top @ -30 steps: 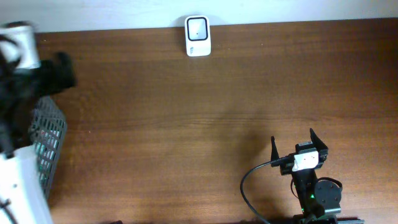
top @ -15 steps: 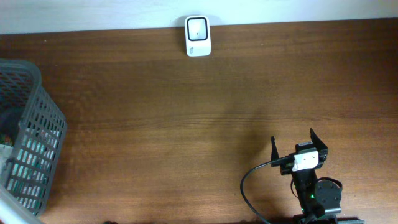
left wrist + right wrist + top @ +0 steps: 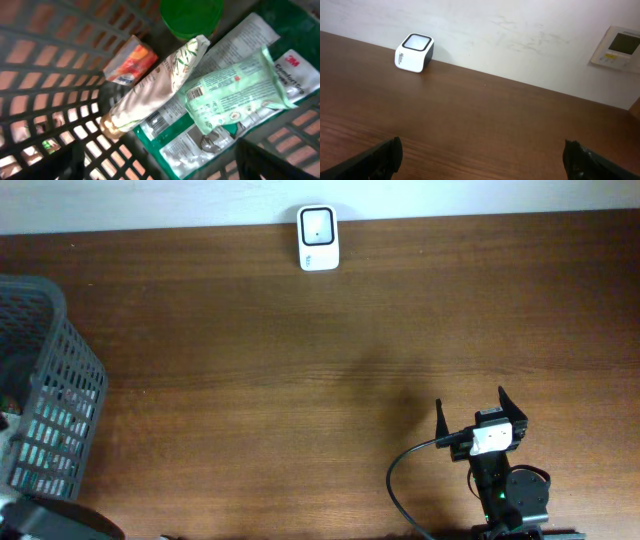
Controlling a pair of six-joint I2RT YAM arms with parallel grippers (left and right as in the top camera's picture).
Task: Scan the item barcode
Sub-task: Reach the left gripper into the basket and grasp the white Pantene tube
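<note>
One brown table [image 3: 300,360] is seen from overhead, with one dark mesh basket [image 3: 60,380] at its left edge, and all but one of the items are found inside that basket. Two grippers are counted. The right gripper [image 3: 470,400] is held low at the near right of the table, jaws spread wide over bare wood with nothing between them. The left gripper [image 3: 157,147] is held above the basket's contents, its two dark fingers far apart and nothing clasped. Five items are made out. One flat green-and-white pack [image 3: 295,75] is laid at the bottom. One long beige packet [image 3: 155,90] is laid across it, its long axis running from lower left to upper right in the left wrist view, its crimped end pointed at one green lid [image 3: 192,17]. One pale green pouch [image 3: 230,90] is laid on the same diagonal just beside the packet, its barcode [image 3: 196,93] turned upward. One orange sachet [image 3: 131,61] is lodged against the mesh. One white scanner [image 3: 318,238] is stood at the far edge, well apart from the basket
</note>
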